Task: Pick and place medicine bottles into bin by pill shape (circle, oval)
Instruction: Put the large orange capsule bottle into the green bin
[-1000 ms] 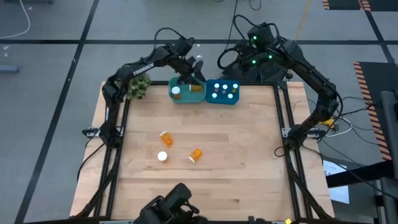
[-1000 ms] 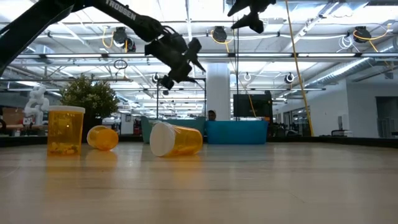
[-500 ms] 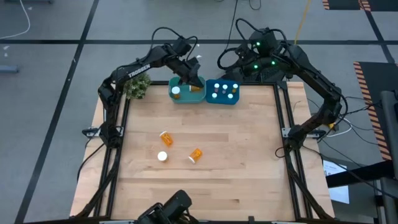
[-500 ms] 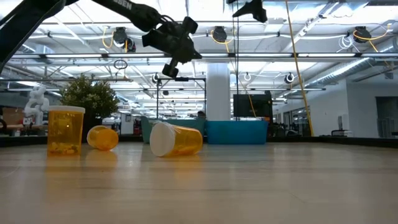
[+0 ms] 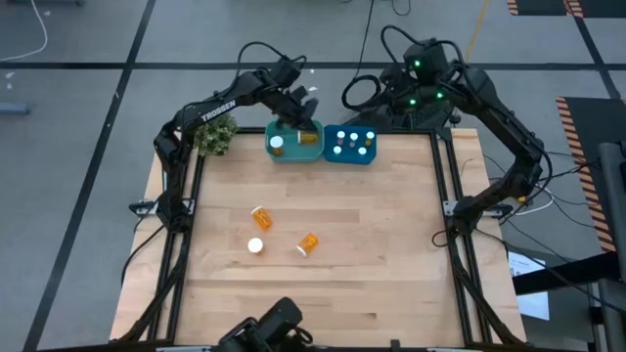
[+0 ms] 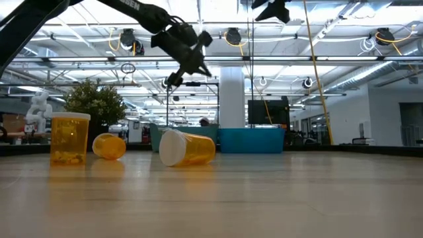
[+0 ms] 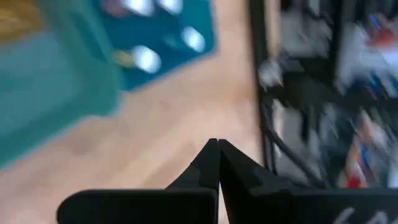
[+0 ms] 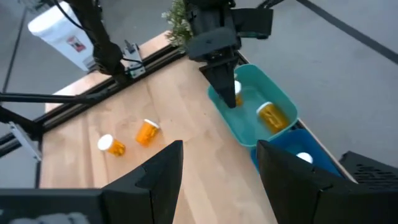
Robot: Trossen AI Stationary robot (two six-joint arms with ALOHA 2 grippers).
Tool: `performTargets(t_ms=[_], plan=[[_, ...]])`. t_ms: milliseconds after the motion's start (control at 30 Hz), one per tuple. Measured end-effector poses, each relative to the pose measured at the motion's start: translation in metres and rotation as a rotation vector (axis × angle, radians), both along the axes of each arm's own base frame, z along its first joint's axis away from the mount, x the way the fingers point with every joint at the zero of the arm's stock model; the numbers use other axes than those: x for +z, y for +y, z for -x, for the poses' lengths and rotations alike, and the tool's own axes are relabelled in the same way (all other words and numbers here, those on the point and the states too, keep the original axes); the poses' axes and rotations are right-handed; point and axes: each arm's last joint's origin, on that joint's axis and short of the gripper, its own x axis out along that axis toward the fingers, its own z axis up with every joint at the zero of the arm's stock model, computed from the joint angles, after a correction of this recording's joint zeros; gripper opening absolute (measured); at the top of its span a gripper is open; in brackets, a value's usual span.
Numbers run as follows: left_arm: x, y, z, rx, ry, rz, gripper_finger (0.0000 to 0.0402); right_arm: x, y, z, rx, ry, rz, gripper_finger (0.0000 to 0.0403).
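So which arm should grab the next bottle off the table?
Probably left. The left gripper hangs shut and empty above the teal bin, on the side of the three loose bottles. The right gripper sits beyond the table's far edge, open.

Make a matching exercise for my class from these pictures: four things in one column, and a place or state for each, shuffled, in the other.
Column 1
1. left claw
2. right claw
3. teal bin
4. blue bin

Column 2
A. holds five white-capped bottles
B. shut, empty, over the teal bin
C. open, raised above the table
D. holds two bottles

Pairs: 1-B, 2-C, 3-D, 4-A
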Motion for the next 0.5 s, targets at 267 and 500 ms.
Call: performTargets(t_ms=[267, 500], plan=[[-0.012, 0.013, -0.014, 0.227, 0.059, -0.043, 0.0001, 0.000, -0.014, 0.011, -0.010, 0.015, 0.066, 0.0196], [-0.036, 0.014, -0.025, 0.318, 0.164, -0.041, 0.0001, 0.000, -0.026, 0.022, 0.001, -0.006, 0.074, 0.0196]])
